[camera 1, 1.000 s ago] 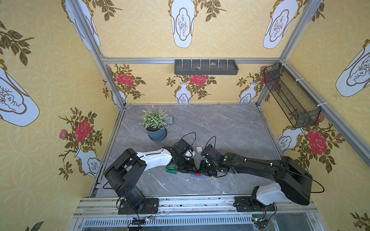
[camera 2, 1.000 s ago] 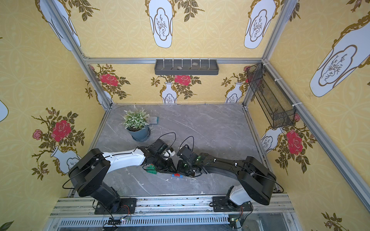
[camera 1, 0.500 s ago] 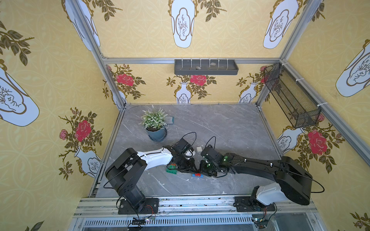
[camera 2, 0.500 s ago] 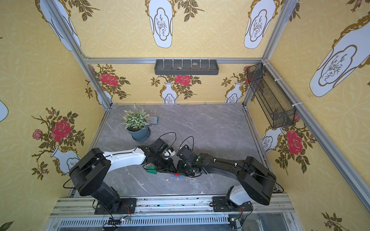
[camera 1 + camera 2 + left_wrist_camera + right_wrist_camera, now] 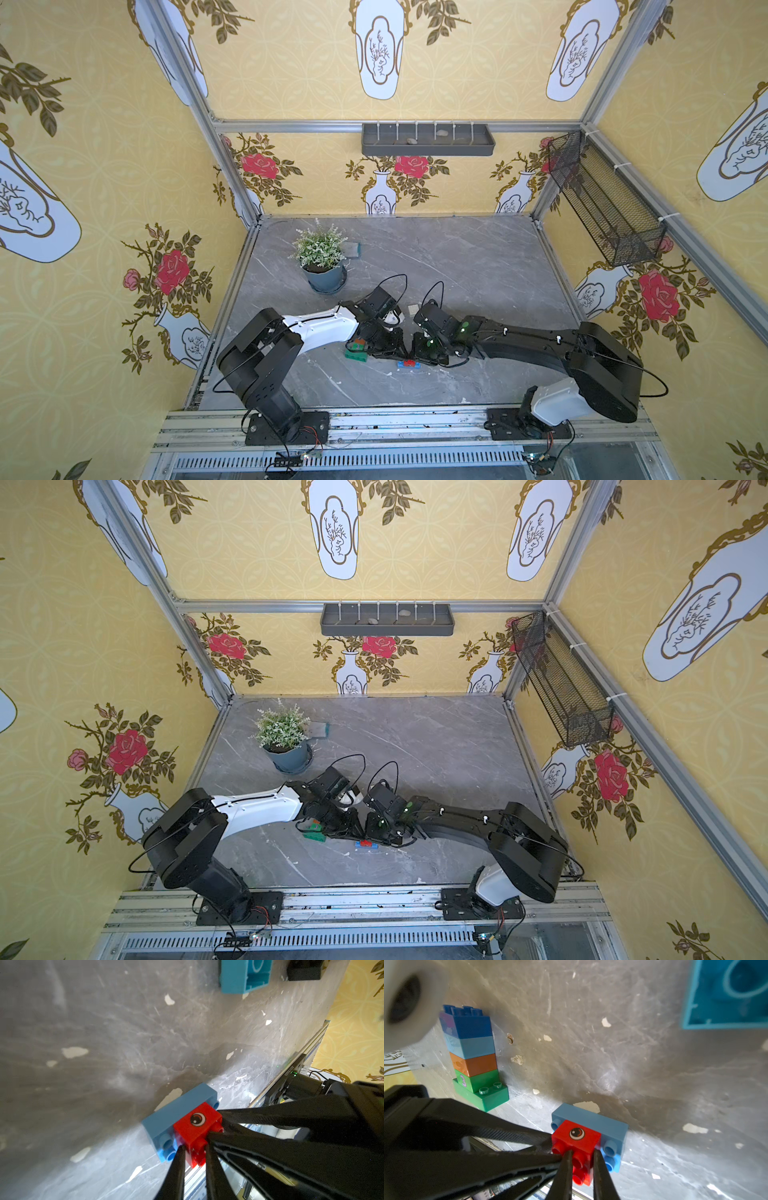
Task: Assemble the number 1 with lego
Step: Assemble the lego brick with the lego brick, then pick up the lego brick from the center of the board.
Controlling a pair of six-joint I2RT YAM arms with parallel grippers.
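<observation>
Left tool, right tool both clamp red brick; uneven pull could pop it loose, knock brick tower at its 9 o'clock.

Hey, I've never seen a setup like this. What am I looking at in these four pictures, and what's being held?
Two robot arms are mounted at the front edge of a grey table. The two wide pictures look down from one overhead twin-lens camera; the two close-ups come from a camera on each wrist. The left arm and right arm meet over a red brick sitting on a long blue brick; both pairs of jaws pinch the red one. Nearby: a stack of joined bricks, an upturned light blue brick and a potted plant.
</observation>
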